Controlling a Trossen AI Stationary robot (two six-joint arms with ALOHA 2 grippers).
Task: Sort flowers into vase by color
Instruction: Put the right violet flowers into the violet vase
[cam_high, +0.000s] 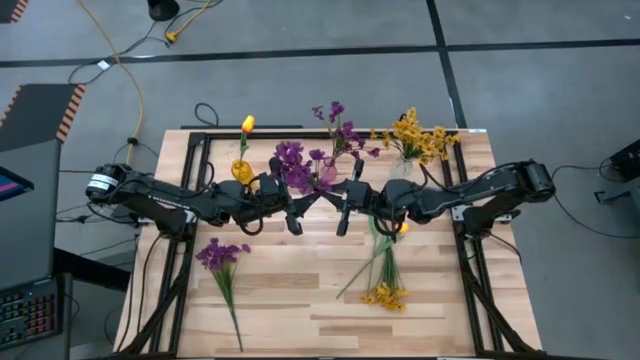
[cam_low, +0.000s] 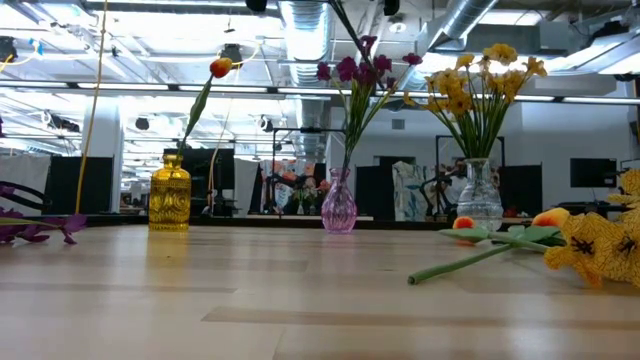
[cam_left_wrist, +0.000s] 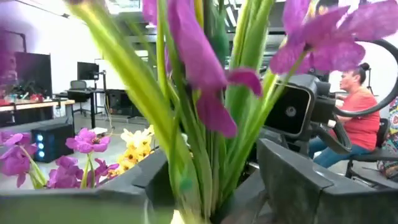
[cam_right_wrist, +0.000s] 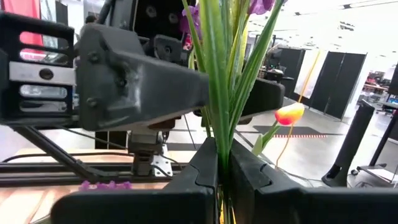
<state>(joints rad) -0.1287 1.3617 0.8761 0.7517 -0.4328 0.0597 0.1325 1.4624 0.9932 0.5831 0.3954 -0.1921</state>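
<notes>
A purple sprig (cam_high: 293, 165) with long green stems stands upright in the air over the table's middle, between my two grippers. My left gripper (cam_high: 308, 196) comes from the left and my right gripper (cam_high: 338, 200) from the right; the right is shut on its stems, the left still closing around them. Three vases stand along the far edge. A yellow vase (cam_low: 170, 195) holds an orange-yellow tulip (cam_low: 220, 67). A pink vase (cam_low: 339, 205) holds purple flowers (cam_low: 365, 68). A clear vase (cam_low: 478, 195) holds yellow flowers (cam_low: 480, 75). Another purple sprig (cam_high: 222, 260), a yellow sprig (cam_high: 385, 293) and a tulip (cam_low: 552, 217) lie on the table. My left gripper has the sprig's bundle of green stems and leaves (cam_left_wrist: 205, 168) between its two fingers (cam_left_wrist: 292, 180), coming level from the table's left, across the stems. The purple blossoms (cam_left_wrist: 199, 62) stand above the fingers. The sprig is lifted clear and upright. My right gripper pinches the same green stems (cam_right_wrist: 221, 143) between its two fingers (cam_right_wrist: 193, 180), just below the left gripper's fingers (cam_right_wrist: 143, 81). It comes level from the table's right, across the stems. The stems rise upright above the hold; their lower end is hidden.
The wooden table (cam_high: 300, 300) has a black frame rail along its left, right and far sides. The loose sprigs lie near left and near right, with bare wood between them. A person in an orange shirt (cam_left_wrist: 360, 118) sits in the room beyond the table.
</notes>
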